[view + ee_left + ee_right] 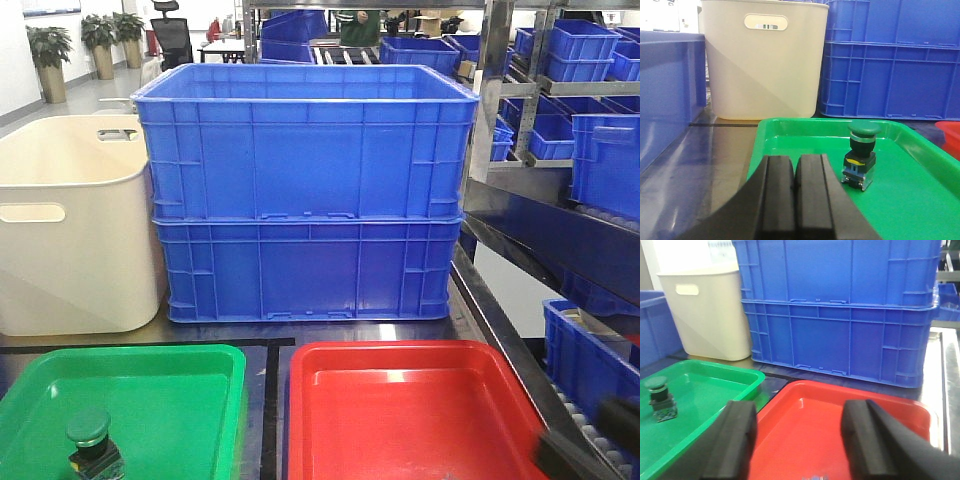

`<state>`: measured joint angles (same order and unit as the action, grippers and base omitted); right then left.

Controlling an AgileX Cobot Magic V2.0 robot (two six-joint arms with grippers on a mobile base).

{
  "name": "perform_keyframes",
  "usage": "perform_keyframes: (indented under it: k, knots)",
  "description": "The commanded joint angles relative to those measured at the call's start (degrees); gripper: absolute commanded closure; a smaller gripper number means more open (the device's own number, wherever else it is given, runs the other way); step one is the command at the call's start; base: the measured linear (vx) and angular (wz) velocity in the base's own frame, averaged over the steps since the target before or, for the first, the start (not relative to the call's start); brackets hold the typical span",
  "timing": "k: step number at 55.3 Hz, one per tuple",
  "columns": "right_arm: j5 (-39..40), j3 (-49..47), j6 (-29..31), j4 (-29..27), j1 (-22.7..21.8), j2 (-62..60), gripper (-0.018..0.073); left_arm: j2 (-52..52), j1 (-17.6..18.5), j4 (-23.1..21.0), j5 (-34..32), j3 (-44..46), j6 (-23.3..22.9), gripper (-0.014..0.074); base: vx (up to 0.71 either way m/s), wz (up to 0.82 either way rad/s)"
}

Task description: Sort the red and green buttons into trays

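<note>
- Green-capped button (860,154) stands upright in the green tray (920,200), cap up, on its dark blocky body. That matches the colour sort, so this one looks done.
- Front view puts it near the tray's front left area; right wrist view shows it at that tray's left side.
- Red tray (840,420) sits just beside the green one, a dark strip of table (265,400) between them. Part of a button's body shows in it at the bottom edge of the view. No red cap visible in any view.
- Left gripper (794,186): pads closed flat against each other, holding nothing, over the green tray's near rim, just short of the button and not touching it. Reads as parked after placing, though that's a judgement.
- Right gripper (797,432): jaws spread wide, empty, hovering over the red tray's near edge.
- Behind the trays: two stacked blue crates (305,190) and a cream tub (70,230) with handle holes to their left, likely the source bins; contents hidden.
</note>
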<state>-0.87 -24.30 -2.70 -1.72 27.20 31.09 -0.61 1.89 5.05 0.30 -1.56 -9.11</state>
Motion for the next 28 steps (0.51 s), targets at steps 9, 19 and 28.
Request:
perform_keyframes:
  k: [9,19,28]
  knots:
    - [-2.4,6.2,0.1,-0.2,-0.3,-15.9,0.0314,-0.7,-0.1,-0.6,-4.3,1.2,-0.3,0.0603,0.00,0.00]
    - [-0.4,13.9,0.1,1.1,-7.9,-20.2,0.0462,-0.7,-0.1,-0.6,-4.3,1.2,-0.3,0.0603,0.00,0.00]
    - [5.6,18.8,-0.2,1.3,-17.8,-20.2,0.0575,-0.7,-0.1,-0.6,-4.3,1.2,-0.3,0.0603,0.00,0.00]
